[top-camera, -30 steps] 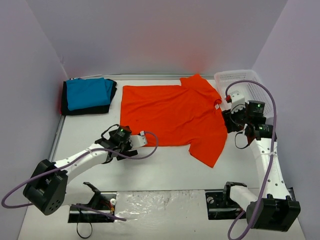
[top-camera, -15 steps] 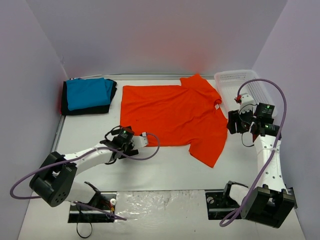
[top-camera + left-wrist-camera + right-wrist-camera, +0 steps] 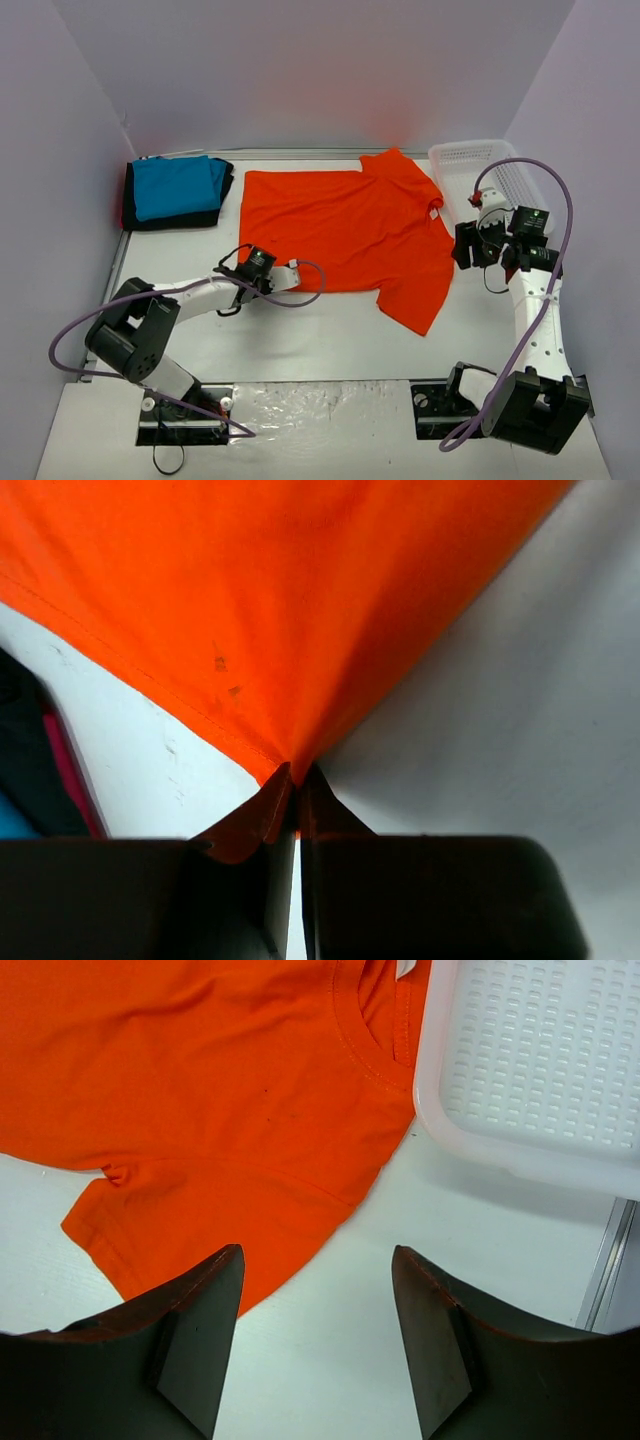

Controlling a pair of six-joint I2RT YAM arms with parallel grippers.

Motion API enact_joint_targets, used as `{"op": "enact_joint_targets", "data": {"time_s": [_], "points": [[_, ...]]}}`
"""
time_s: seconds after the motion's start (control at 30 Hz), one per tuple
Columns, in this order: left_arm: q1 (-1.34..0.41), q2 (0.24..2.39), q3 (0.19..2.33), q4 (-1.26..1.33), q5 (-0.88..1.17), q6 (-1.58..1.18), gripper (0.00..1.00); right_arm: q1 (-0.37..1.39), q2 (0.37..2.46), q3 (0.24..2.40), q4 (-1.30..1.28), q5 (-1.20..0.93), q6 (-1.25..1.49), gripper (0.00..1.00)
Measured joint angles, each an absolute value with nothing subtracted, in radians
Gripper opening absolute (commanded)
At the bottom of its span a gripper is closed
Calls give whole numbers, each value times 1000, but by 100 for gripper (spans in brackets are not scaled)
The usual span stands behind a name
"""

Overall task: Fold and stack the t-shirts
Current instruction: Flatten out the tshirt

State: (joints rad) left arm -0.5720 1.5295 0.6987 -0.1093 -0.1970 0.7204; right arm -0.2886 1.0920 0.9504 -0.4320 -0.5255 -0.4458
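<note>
– While you held that pose, what did each end effector have?

– My left end effector (image 3: 297,780) was clenched on the near hem corner of the orange-red t-shirt (image 3: 345,225), at about seven o'clock of the cloth. My right end effector (image 3: 315,1265) stood released with nothing between its jaws. It hung above the desk (image 3: 330,335) at the shirt's three o'clock, just beside the sleeve and the white basket (image 3: 500,160).

– And the shirts?

– The orange-red one lay spread flat mid-desk. The turquoise t-shirt (image 3: 175,187) sat folded on the black t-shirt (image 3: 180,222) at ten o'clock.

– What worried you?

– The pinch looked thin, only the tip of the corner. I judged that a quick lift could pull it free. It could also drag the whole shirt sideways and bunch it, since only one corner was held. My right side might also snag the basket rim while reaching for the near sleeve.
</note>
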Motion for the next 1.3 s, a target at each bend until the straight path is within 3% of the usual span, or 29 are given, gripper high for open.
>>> {"op": "enact_joint_targets", "data": {"time_s": [0.13, 0.23, 0.5, 0.87, 1.3], "points": [[-551, 1519, 725, -170, -163, 715, 2, -286, 1100, 966, -498, -540, -500, 49], [-506, 1503, 765, -221, -130, 701, 2, -266, 1141, 1022, -593, -541, -577, 54], [-308, 1618, 1043, -343, -46, 628, 2, 0, 1406, 1295, -850, -436, -731, 52], [-275, 1808, 1142, -389, 25, 526, 2, 548, 1650, 1186, -942, -354, -703, 51], [-237, 1808, 1156, -387, 33, 477, 2, 637, 1734, 1046, -945, -239, -731, 53]]}}
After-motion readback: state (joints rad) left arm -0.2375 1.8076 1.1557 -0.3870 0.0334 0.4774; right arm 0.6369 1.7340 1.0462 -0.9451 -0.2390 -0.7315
